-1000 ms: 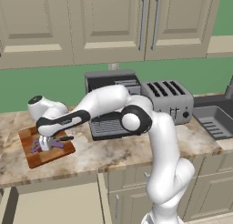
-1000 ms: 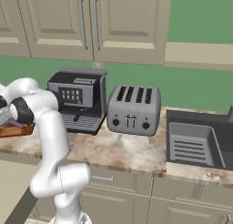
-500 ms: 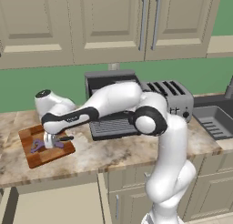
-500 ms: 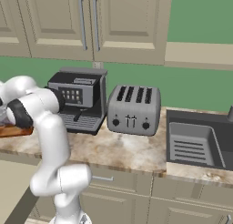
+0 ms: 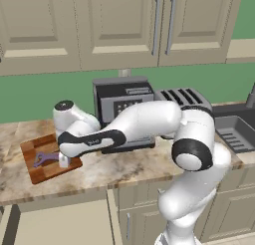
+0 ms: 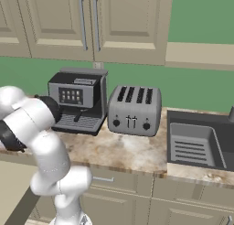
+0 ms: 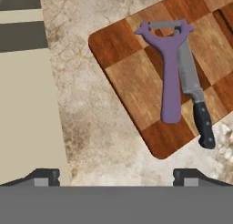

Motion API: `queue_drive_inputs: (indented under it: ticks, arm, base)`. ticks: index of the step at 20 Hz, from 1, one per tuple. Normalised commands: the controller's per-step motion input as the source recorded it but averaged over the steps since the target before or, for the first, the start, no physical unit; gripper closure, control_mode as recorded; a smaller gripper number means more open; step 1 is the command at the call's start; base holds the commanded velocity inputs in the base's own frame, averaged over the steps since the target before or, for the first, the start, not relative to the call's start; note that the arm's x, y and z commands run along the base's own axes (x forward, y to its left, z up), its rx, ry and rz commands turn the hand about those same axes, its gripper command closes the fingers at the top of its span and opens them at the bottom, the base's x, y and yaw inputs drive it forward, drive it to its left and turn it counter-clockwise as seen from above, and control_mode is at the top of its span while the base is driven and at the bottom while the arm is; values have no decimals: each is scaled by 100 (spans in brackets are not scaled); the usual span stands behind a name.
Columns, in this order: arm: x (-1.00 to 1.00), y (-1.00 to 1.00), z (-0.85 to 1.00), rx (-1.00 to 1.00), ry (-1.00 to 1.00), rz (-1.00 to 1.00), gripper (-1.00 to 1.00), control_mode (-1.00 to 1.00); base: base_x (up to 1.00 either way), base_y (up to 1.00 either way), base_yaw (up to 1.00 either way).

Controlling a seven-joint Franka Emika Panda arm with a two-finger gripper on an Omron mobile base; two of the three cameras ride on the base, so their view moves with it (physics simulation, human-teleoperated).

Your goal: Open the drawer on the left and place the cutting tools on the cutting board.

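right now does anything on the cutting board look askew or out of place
Mostly fine. The purple peeler lies flat on the cutting board, with a knife beside it. The one oddity: the knife's black handle sticks out past the board's edge over the counter.

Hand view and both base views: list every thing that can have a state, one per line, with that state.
Hand: open, empty, above the counter beside the board.
Purple peeler: lying flat on the cutting board.
Knife: lying on the board beside the peeler, handle end past the board's edge.
Upper cabinet doors: shut.
Toaster: slots empty.
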Motion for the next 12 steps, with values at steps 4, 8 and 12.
queue_drive_inputs:
  ticks: [4,8,12]
  arm:
    - [-35,-53,57,14,0,0,-100,-100]
    - [-29,-59,58,16,0,0,-100,-100]
    - [-36,-52,45,14,-1,0,-100,-100]
  base:
    - [0,0,0]
    - [0,0,0]
    - [0,0,0]
